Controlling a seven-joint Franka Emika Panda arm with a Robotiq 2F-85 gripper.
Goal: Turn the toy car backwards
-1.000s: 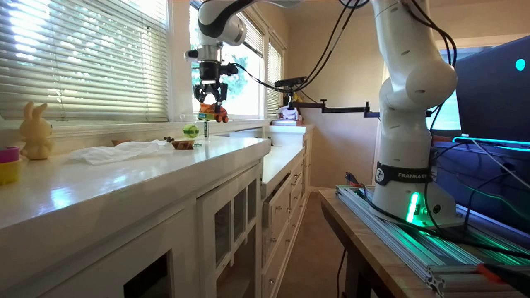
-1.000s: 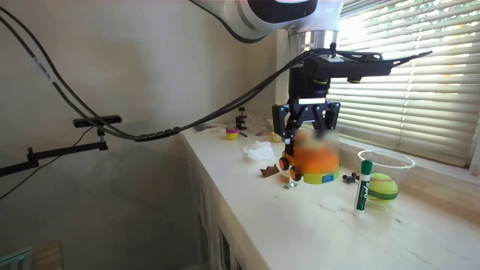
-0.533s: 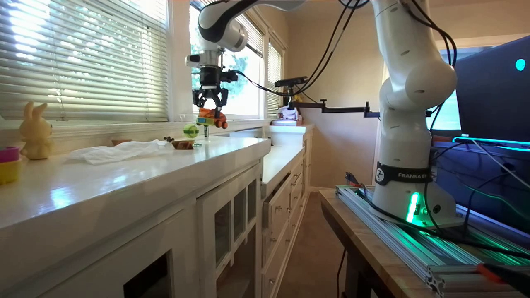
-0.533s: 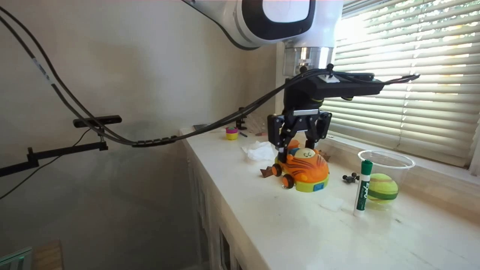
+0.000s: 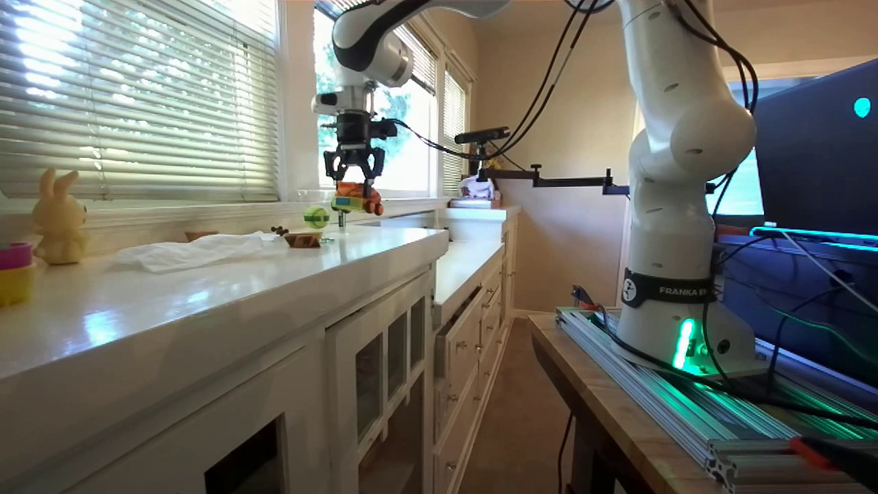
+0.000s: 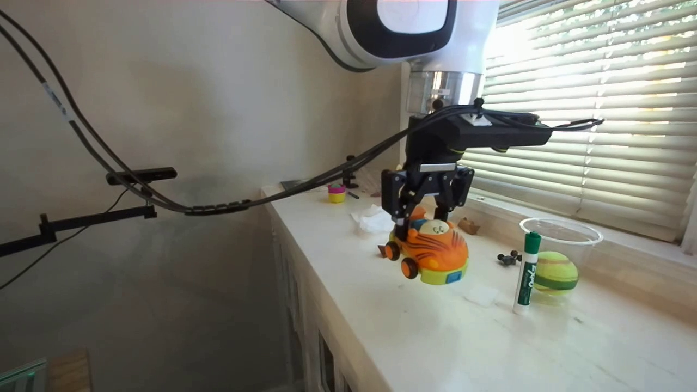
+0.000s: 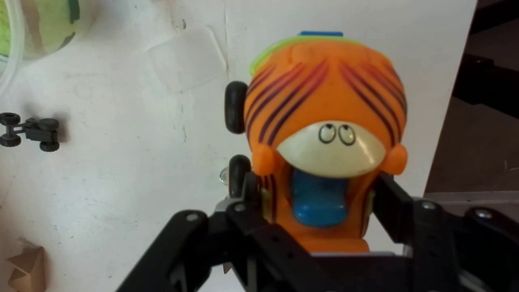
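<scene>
Green-capped white marker (image 6: 526,275) printed "EXPO", black base band (image 5: 669,287) "FRANKA". White jointed arm (image 5: 693,137) bent over glossy white counter (image 6: 452,348); orange plastic toy car (image 6: 435,251), purple-striped, clamped above it by black, downward-pointed gripper (image 6: 422,223).

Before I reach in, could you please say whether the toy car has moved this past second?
Yes: in an exterior view, the toy car has shifted lower and farther left of the unmoved green-capped marker.

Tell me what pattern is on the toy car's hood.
The toy car's hood is orange with dark stripes, best seen in the wrist view.
</scene>
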